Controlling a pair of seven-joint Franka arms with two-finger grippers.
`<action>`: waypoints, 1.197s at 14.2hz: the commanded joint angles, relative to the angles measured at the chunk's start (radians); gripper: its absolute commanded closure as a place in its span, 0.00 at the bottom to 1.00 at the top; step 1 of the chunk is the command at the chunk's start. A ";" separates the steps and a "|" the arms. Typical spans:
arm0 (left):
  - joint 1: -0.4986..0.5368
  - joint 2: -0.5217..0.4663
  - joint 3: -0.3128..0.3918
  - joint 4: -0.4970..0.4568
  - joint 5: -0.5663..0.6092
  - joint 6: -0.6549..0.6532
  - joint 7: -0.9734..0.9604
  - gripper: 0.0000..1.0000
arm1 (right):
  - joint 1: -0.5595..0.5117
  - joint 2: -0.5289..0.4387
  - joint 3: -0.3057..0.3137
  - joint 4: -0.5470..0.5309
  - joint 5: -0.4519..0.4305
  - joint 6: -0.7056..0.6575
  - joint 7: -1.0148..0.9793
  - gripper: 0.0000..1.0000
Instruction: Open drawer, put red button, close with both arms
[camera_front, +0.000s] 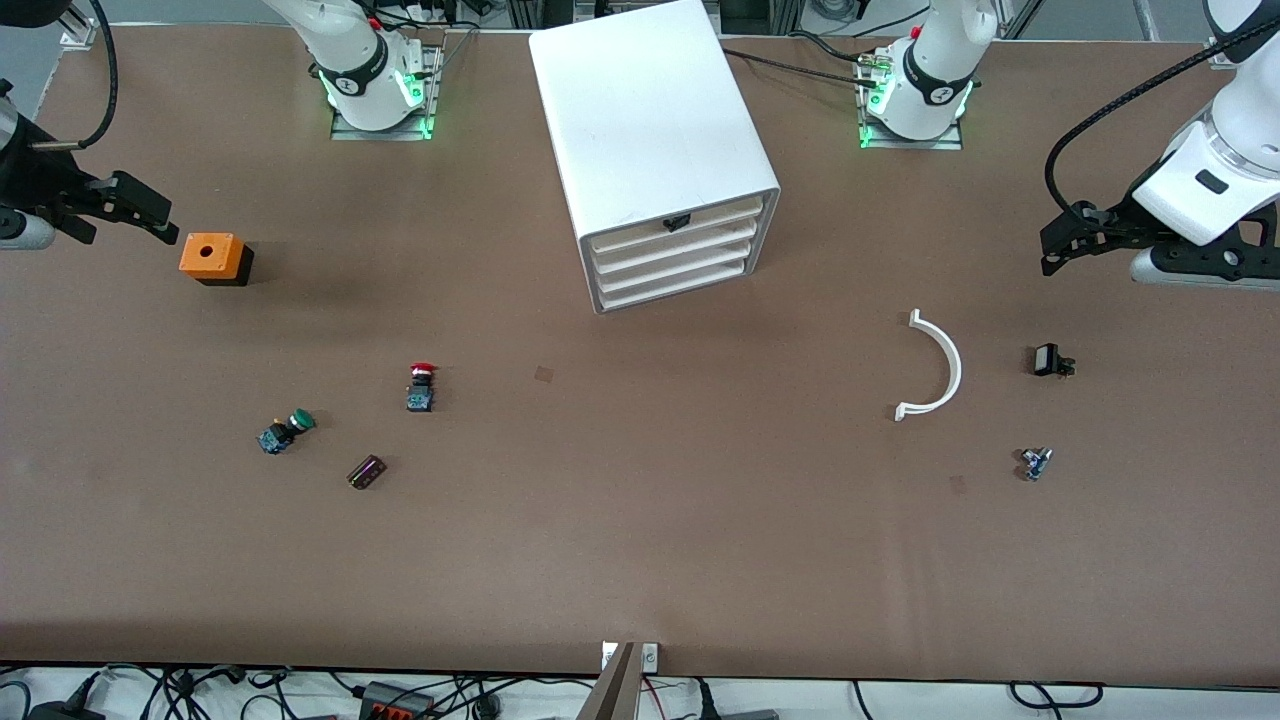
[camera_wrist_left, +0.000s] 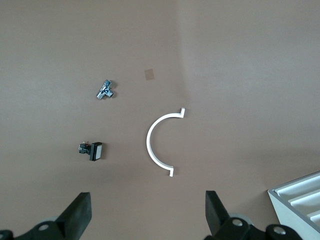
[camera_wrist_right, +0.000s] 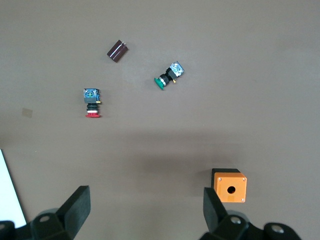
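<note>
Both arms wait, raised over the table's two ends. Left gripper hangs at the left arm's end, fingers spread wide, nothing held. Right gripper likewise, fingers apart, empty.

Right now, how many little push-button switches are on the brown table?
2. The red-capped push-button switch lies nearer the white drawer cabinet; the green-capped push-button switch lies nearer the front camera, toward the right arm's end.

An orange box with a hole sits on the bench toward the right arm's end. Nearer the camera lie a green switch and a dark block. A white arc, a black part and a metal part lie toward the left arm's end.
</note>
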 joint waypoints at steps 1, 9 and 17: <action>0.006 0.001 -0.003 0.020 -0.015 -0.014 0.016 0.00 | 0.005 -0.026 0.002 -0.031 -0.016 0.009 0.017 0.00; 0.001 0.004 -0.004 0.020 -0.015 -0.016 0.008 0.00 | 0.007 -0.007 0.004 -0.017 -0.015 0.008 0.014 0.00; -0.009 0.032 -0.041 0.096 -0.098 -0.286 0.013 0.00 | 0.076 0.179 0.004 0.090 -0.015 0.000 0.004 0.00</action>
